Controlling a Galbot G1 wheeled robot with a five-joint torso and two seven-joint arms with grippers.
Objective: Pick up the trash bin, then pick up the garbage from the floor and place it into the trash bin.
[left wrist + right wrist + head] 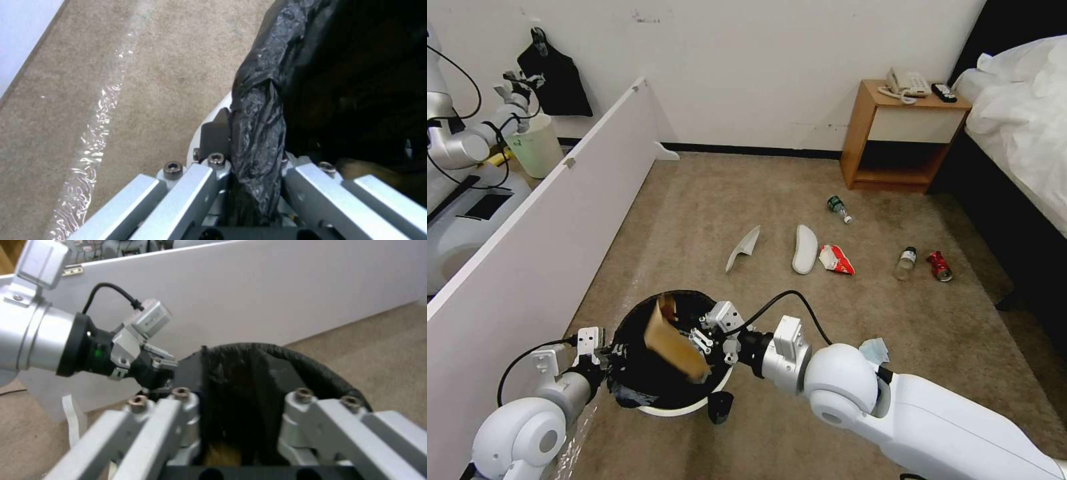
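The trash bin, white with a black bag over its rim, hangs just above the floor. My left gripper is shut on its left rim; the left wrist view has the bag edge pinched between the fingers. My right gripper reaches over the bin's mouth, opening, and has let go of a brown cardboard scrap that is falling into the bin. On the carpet lie two white slippers, a red-white wrapper, two small bottles, a red can and a light-blue wad.
A long white partition board runs along my left. Behind it stand another robot and a cream bucket. A wooden nightstand and a bed close off the far right. A shiny tape strip crosses the carpet.
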